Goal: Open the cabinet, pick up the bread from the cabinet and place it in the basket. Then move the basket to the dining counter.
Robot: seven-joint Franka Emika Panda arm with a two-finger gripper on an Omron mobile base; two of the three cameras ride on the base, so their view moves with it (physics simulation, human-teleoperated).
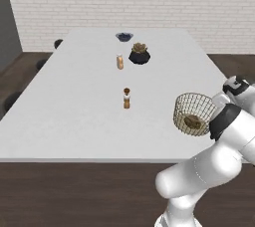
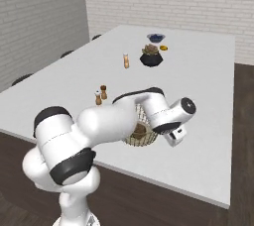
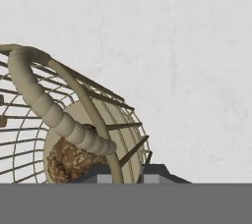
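Note:
The basket (image 1: 193, 114) of pale-gold wire mesh is over the near right part of the white dining counter (image 1: 74, 101). I cannot tell whether its bottom touches the top. The dark brown bread (image 1: 192, 121) lies inside on the tan bottom. In the hand view my gripper (image 3: 127, 173) is shut on the basket (image 3: 74, 120) at its rim wire, with the bread (image 3: 69, 161) just beyond it and the dining counter (image 3: 177, 46) behind. From the right, my arm crosses over the basket (image 2: 135, 138) and partly hides the bread (image 2: 140, 132).
On the counter stand two small shakers (image 1: 126, 98) mid-table, a jar (image 1: 119, 61), a black pot with a plant (image 1: 139, 54) and a dark blue bowl (image 1: 124, 36) farther back. Dark stools (image 1: 11, 100) line the left side. A white brick wall closes the far end.

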